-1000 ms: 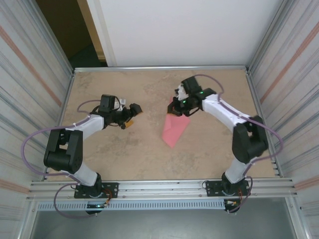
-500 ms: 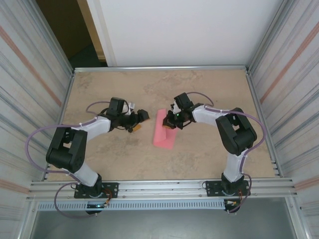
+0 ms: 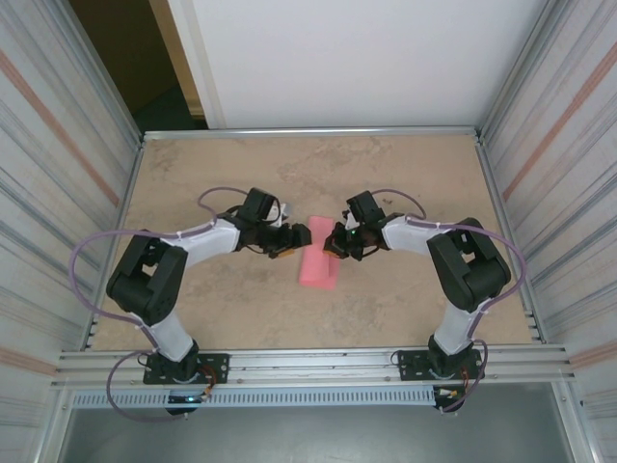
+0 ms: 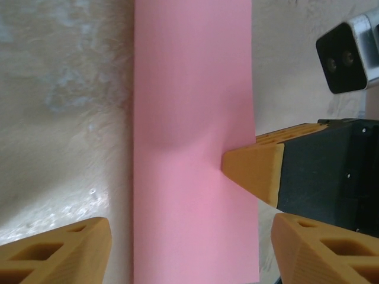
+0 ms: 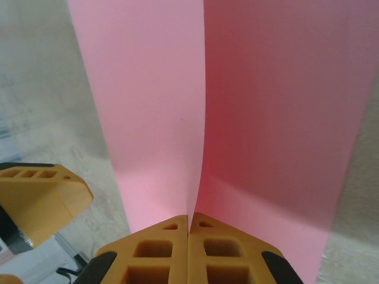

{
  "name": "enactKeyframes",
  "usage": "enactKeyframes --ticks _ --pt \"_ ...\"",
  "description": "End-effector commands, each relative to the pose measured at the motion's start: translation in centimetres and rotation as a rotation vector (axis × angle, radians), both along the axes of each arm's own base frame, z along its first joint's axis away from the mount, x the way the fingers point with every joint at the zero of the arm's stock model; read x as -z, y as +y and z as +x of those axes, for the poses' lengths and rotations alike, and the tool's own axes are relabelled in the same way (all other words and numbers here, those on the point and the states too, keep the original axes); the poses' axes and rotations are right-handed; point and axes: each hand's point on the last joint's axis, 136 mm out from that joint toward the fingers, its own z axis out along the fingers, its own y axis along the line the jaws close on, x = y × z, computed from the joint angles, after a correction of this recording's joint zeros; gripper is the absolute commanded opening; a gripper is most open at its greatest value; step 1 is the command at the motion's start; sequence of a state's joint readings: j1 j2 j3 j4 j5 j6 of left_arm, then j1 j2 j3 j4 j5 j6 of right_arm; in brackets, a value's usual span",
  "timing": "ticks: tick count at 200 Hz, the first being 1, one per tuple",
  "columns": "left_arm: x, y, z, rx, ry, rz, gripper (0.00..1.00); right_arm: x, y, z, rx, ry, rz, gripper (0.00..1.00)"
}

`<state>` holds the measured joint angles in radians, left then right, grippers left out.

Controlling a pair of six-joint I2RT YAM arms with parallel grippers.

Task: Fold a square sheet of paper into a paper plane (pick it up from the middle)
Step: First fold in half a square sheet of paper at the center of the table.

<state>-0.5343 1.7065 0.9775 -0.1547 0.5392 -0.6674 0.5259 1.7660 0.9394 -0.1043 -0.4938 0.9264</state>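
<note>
being judged thin and limp, the paper point(image 5: 148, 106) is pinched at its raised middle by the right tool point(image 5: 189, 220); the left tool point(image 4: 190, 229) is held released astride it.

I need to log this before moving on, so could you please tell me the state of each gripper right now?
Left gripper: open, fingers straddling the folded pink-red paper sheet.
Right gripper: closed, pinching that sheet.

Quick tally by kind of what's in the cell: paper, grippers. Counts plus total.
pink paper: 1
grippers: 2 (left gripper open, right gripper shut on the paper's fold)
Total: 3
</note>
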Motion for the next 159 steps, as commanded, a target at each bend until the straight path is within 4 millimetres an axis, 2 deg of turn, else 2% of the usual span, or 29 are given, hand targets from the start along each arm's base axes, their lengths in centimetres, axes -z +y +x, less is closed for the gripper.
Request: enactKeyframes --ticks 1,41,70,159 --pt "1.0 -0.3 -0.2 0.048 -0.012 0.091 0.68 -0.2 -0.7 0.0 0.065 0.003 -0.018 0.0" --pt "2.2 -1.0 -0.2 0.084 -0.004 0.14 0.59 0.6 -1.0 -0.5 0.087 0.035 -0.019 0.0" --pt "2.3 -1.3 0.1 0.107 -0.007 0.149 0.53 0.9 -1.0 -0.5 0.092 0.048 -0.02 0.0" --pt "3.3 -2.2 0.8 0.132 0.022 0.148 0.46 1.2 -0.9 -0.4 0.089 0.063 -0.014 0.0"
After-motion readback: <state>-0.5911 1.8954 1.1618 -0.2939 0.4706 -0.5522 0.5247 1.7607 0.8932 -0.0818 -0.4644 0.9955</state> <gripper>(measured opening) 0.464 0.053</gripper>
